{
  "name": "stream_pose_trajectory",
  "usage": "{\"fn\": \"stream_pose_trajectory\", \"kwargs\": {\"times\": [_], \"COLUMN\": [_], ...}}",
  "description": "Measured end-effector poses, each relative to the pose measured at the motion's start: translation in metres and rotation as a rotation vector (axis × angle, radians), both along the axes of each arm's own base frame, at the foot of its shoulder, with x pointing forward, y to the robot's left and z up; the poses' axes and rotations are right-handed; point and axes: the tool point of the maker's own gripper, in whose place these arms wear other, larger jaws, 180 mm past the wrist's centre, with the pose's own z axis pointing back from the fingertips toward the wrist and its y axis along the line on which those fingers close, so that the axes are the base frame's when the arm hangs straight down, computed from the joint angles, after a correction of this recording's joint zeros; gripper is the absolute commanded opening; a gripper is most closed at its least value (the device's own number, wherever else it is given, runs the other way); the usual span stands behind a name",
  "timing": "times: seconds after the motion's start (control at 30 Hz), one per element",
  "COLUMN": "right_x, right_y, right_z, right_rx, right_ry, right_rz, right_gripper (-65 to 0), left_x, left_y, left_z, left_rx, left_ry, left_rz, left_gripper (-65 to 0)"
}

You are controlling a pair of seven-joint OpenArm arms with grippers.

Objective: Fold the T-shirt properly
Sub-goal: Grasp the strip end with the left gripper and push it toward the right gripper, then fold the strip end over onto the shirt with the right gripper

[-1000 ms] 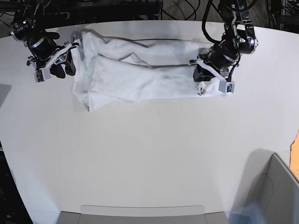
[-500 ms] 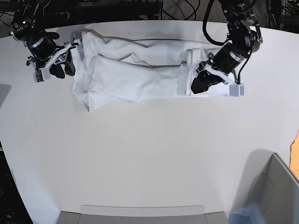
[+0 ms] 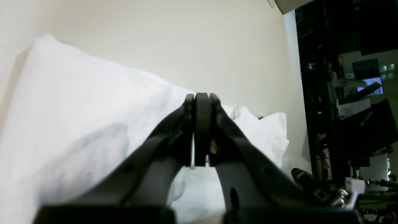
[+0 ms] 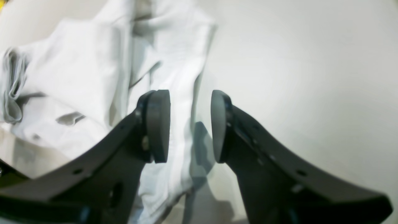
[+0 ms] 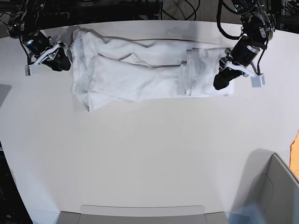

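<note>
The white T-shirt [image 5: 140,74] lies in a long wrinkled strip across the back of the table, with a short flap turned over near its right end. My left gripper [image 5: 220,83] is shut, over the shirt's right end. In the left wrist view the left gripper [image 3: 201,102] has its fingers pressed together above the shirt [image 3: 77,102]; I cannot tell if cloth is pinched. My right gripper [image 5: 63,63] is just off the shirt's left end. In the right wrist view the right gripper [image 4: 190,124] is open and empty over the shirt's edge [image 4: 93,77].
A grey box [image 5: 275,186] stands at the front right corner, with something orange [image 5: 295,154] at the right edge. A low grey tray [image 5: 140,212] sits at the table's front edge. Dark cables and equipment [image 5: 117,9] lie behind the table's back edge.
My left gripper moved right from over the shirt to its right end, leaving a turned-over flap there. My right gripper moved lower and a little sideways, still just off the shirt's left end.
</note>
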Motion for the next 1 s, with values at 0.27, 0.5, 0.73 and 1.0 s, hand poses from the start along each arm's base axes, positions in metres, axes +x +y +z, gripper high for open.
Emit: {"fn": "stream_pose_trajectory", "kwargs": {"times": [0.27,0.5,0.73,1.0], "right_x": [0.003,0.013,0.023,0.047], "right_y": [0.038,0.08,0.112,0.147], "right_z": [-0.03,-0.029,-0.025,-0.017], "right_rx": [0.105,0.182,0.207,0.166], "right_ry": [0.074,0.056,0.039,0.003], "right_rz": [0.074,0.13,0.217,0.346], "right_gripper": [-42.6,-42.6,-42.6,-42.7], "left_x": [-0.001,-0.001,-0.007,-0.009], "left_y": [0.0,0.0,0.0,0.0], "left_z": [-0.001,-0.002,-0.007,-0.008], "left_rx": [0.002,0.002,0.004,0.003], "left_ry": [0.005,0.006,0.029,0.031], "left_rz": [-0.002,-0.001,-0.001,0.0], "left_gripper": [-65.0,-65.0,-65.0,-65.0]}}
